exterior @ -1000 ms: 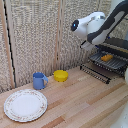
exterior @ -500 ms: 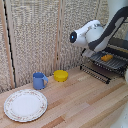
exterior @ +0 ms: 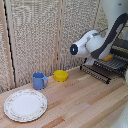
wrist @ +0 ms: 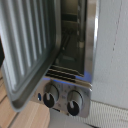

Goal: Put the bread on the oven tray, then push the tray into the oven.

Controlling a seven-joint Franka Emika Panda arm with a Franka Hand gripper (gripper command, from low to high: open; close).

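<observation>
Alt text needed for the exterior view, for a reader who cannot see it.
A white robot arm reaches toward the oven pan at the exterior view's right. On the wooden table sit a yellow bowl, blue mug and patterned plate.

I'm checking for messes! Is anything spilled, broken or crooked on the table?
Nothing stands out. The plate, blue mug and yellow bowl sit upright on the table, with no spills. The oven door hangs open.
</observation>
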